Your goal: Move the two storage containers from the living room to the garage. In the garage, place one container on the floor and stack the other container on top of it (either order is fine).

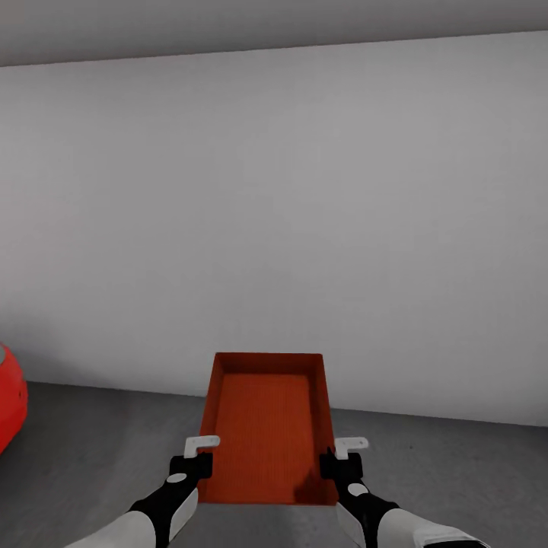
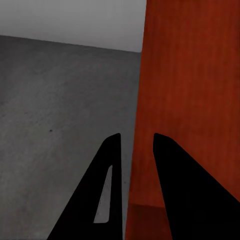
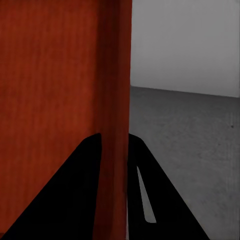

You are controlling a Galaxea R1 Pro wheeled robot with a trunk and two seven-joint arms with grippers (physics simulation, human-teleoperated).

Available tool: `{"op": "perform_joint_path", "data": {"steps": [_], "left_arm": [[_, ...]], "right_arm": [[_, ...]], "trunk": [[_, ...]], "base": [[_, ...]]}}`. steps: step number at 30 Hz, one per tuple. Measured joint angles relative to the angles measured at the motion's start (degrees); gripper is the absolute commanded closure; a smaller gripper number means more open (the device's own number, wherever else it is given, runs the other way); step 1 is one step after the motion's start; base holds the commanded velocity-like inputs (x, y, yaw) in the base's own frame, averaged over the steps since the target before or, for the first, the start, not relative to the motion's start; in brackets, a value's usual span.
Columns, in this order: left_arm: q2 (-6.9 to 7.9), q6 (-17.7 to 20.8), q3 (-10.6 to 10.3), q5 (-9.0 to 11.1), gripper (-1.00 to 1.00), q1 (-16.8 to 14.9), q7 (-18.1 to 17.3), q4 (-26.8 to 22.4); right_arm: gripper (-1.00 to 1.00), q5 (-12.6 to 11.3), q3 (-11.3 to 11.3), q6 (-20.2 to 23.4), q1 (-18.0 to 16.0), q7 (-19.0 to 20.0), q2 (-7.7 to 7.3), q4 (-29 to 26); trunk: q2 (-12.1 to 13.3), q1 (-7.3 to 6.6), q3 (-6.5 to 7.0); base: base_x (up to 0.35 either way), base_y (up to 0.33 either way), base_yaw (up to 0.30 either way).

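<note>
I hold one orange-red storage container (image 1: 266, 426) level above the dark grey garage floor (image 1: 99, 449), open side up and with nothing in it. My left gripper (image 1: 204, 450) is shut on its left wall near the close end. My right gripper (image 1: 336, 454) is shut on its right wall. In the left wrist view the gripper (image 2: 136, 137) has a black finger on each side of the thin container (image 2: 195, 90) wall. The right wrist view gives the same picture: the gripper (image 3: 115, 135) clamps the container (image 3: 55, 75) wall.
A plain pale grey wall (image 1: 274, 213) stands straight ahead, a short way past the container. Part of the red car (image 1: 9, 407) shows at the left edge. Rough grey floor (image 2: 55, 110) lies below on both sides (image 3: 190, 130).
</note>
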Motion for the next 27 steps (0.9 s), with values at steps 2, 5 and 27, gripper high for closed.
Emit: {"op": "perform_joint_path", "data": {"steps": [2, 5, 27], "left_arm": [[0.00, 0.0, 0.0, 0.0, 1.00, 0.0, 0.0, 0.0], [0.00, 0.0, -0.1, 0.0, 1.00, 0.0, 0.0, 0.0], [-0.02, -0.1, -0.1, -0.1, 1.00, 0.0, 0.1, 0.0]], "right_arm": [[1.00, -0.3, 0.2, 0.0, 0.0, 0.0, 0.03, 0.1], [1.00, -0.5, 0.4, -0.3, 0.0, -0.1, 0.05, 0.3], [1.00, -0.1, 0.0, -0.3, 0.0, 0.0, -0.01, 0.2]], "trunk": [[0.0, 0.00, 0.00], [0.0, 0.00, 0.00], [0.0, 0.03, 0.00]], "base": [[0.320, 0.110, -0.013], [0.320, 0.110, -0.139], [0.233, 0.078, -0.177]]}}
